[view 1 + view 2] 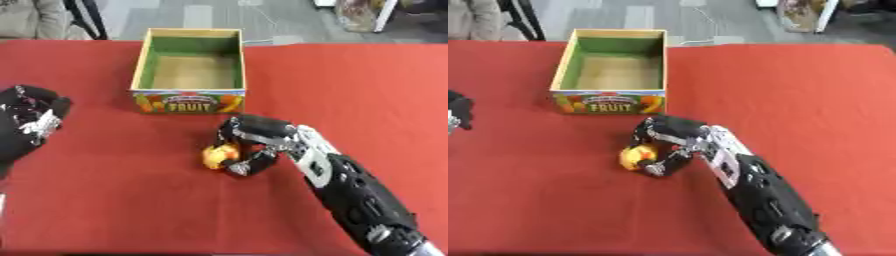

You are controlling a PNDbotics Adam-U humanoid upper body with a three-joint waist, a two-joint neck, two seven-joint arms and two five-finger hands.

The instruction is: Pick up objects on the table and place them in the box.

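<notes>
Right hand point(255, 142): your right arm comes in from the near right corner of the table and runs diagonally up toward the middle. The hand is bent over at the wrist with the fingers and thumb curled round a small yellow-orange fruit point(218, 155), so it's closed on that.

Fruit: sits low on the red table point(367, 90), roughly at its middle, just on the near side of the box. Can't tell if it's lifted or touching the cloth. The hand covers its right side; the left side pokes out.

Box point(188, 101): open-topped cardboard, green inner walls, "FRUIT" printed on the front panel. It stands upright near the far edge of the table, a bit left of centre. Nothing visible inside but the tan floor.

Left hand point(31, 119): parked at the left edge of the table, about level with the box's front, well apart from the fruit. You've got it relaxed, fingers loosely curled and pointing right, holding nothing. In the right eye view only a sliver of it shows at the left edge.
</notes>
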